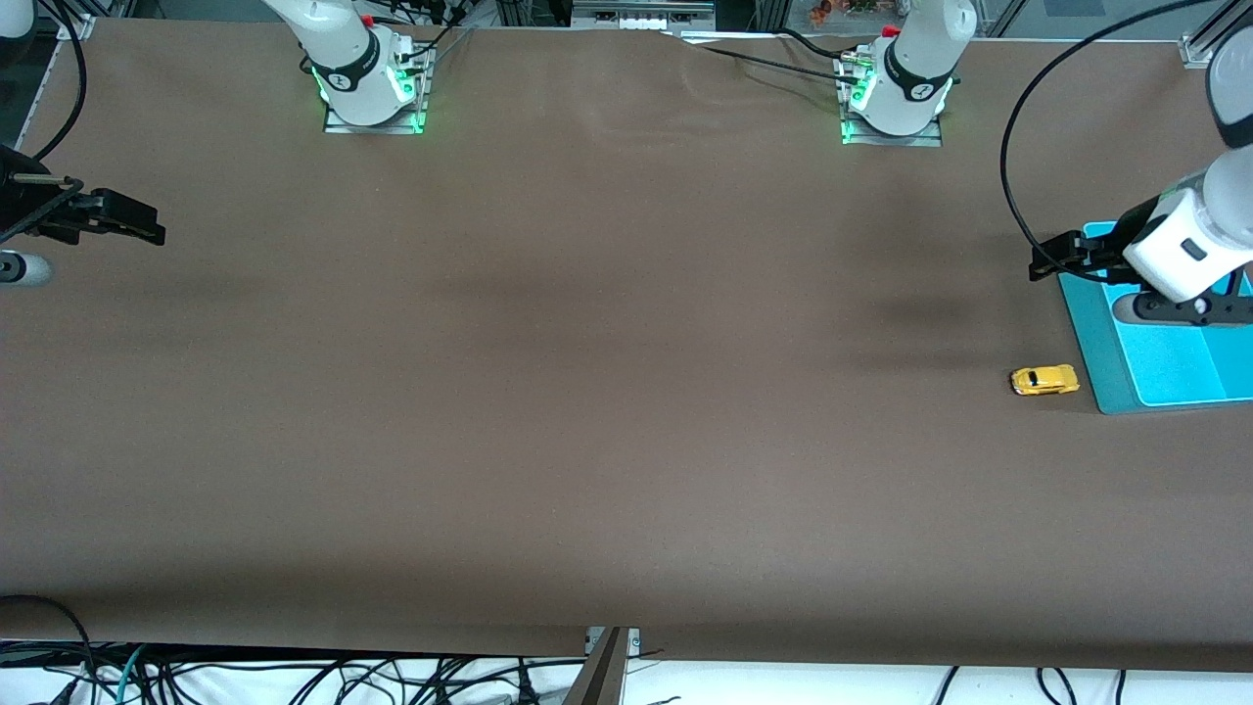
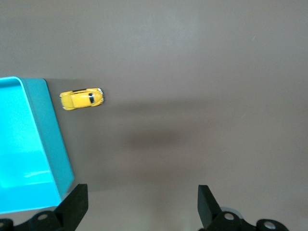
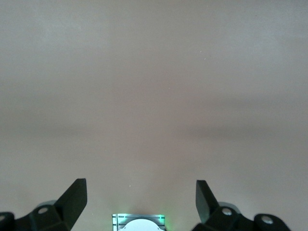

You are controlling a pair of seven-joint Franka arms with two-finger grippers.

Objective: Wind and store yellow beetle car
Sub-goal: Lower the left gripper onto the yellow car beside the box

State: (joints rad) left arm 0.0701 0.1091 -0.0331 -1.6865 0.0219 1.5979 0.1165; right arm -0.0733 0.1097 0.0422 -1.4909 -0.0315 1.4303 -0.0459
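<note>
The yellow beetle car (image 1: 1044, 380) stands on its wheels on the brown table, right beside the corner of a turquoise tray (image 1: 1091, 338) that is nearer to the front camera, at the left arm's end. My left gripper (image 1: 1040, 262) hangs open and empty over the tray's edge. Its wrist view shows the car (image 2: 82, 98) next to the tray's wall (image 2: 50, 130), well ahead of the open left gripper (image 2: 142, 195). My right gripper (image 1: 152, 232) waits open over the right arm's end of the table. The open right gripper (image 3: 141, 188) has only bare table under it.
The two arm bases (image 1: 370, 83) (image 1: 896, 98) stand along the table's edge farthest from the front camera. A black cable (image 1: 1008, 166) loops from the left arm above the table. A metal bracket (image 1: 609, 648) and loose cables lie at the table's nearest edge.
</note>
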